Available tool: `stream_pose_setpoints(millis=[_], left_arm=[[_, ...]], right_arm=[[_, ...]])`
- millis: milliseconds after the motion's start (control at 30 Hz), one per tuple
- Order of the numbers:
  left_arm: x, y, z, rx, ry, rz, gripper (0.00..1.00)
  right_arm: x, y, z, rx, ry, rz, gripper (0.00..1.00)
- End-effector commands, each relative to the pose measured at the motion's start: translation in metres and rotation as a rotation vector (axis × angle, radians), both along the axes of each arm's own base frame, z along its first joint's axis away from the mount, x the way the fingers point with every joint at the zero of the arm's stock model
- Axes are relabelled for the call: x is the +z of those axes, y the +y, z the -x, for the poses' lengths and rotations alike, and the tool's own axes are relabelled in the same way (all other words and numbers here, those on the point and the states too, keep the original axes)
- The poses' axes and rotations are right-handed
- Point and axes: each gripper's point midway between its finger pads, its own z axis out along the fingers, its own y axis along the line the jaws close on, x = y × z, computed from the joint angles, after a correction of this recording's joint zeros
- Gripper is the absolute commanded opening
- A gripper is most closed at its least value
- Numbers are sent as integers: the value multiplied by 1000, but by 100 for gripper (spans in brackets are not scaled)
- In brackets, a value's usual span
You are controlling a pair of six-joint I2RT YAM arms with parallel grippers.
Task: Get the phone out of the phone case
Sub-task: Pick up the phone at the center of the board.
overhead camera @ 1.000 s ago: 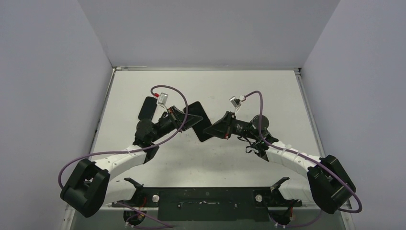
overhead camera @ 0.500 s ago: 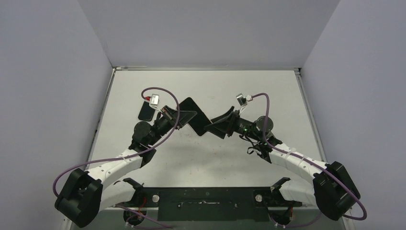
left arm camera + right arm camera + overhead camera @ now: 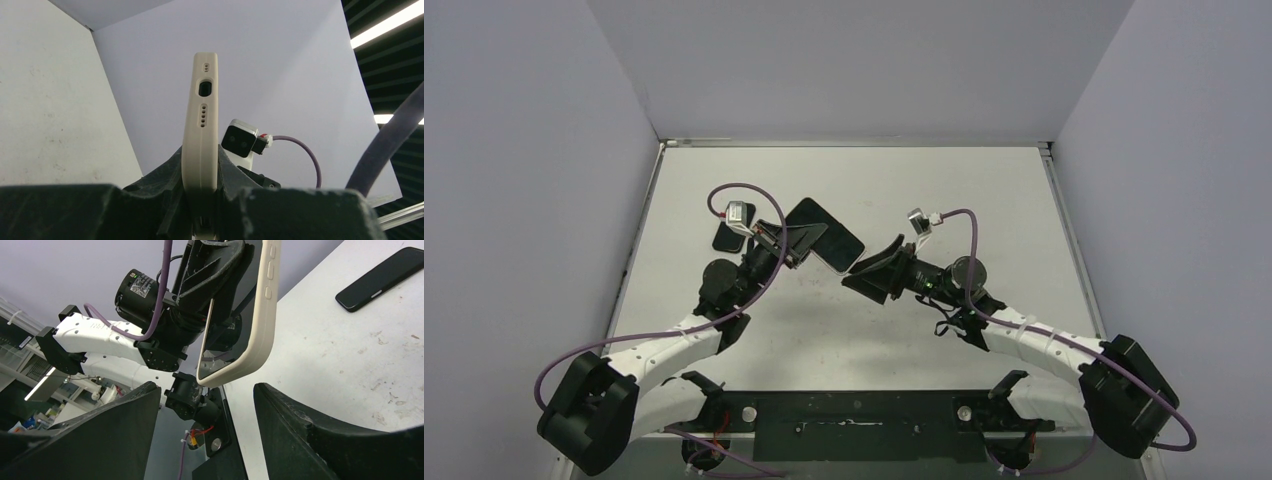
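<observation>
A phone in a cream phone case (image 3: 824,233) hangs in the air above the table, its dark glossy screen (image 3: 231,315) facing up. My left gripper (image 3: 796,240) is shut on one end of the case, and the cream bottom edge (image 3: 201,130) with its port stands upright between the jaws of that gripper (image 3: 200,172). My right gripper (image 3: 856,274) is open just off the case's other end. In the right wrist view the case's corner (image 3: 225,380) hovers just beyond the spread right gripper (image 3: 205,390), touching neither finger.
A second black phone (image 3: 727,238) lies flat on the white table (image 3: 984,200) behind the left arm, also seen in the right wrist view (image 3: 380,279). Grey walls enclose the table on three sides. Purple cables loop over both wrists.
My right gripper has let go of the case's end, opened and drawn back a little. The left gripper has carried the cased phone up and toward the back left.
</observation>
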Motion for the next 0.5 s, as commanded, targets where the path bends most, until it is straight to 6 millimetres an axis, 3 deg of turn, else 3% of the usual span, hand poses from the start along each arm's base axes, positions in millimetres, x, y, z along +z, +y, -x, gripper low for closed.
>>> stream_pose_setpoints(millis=[0,467], left_arm=[[46,9,12,4,-91,140,0],[44,10,10,18,-33,161,0]], right_arm=[[27,7,1,-7,-115,-80,66],[46,24,-3,9,-183,-122,49]])
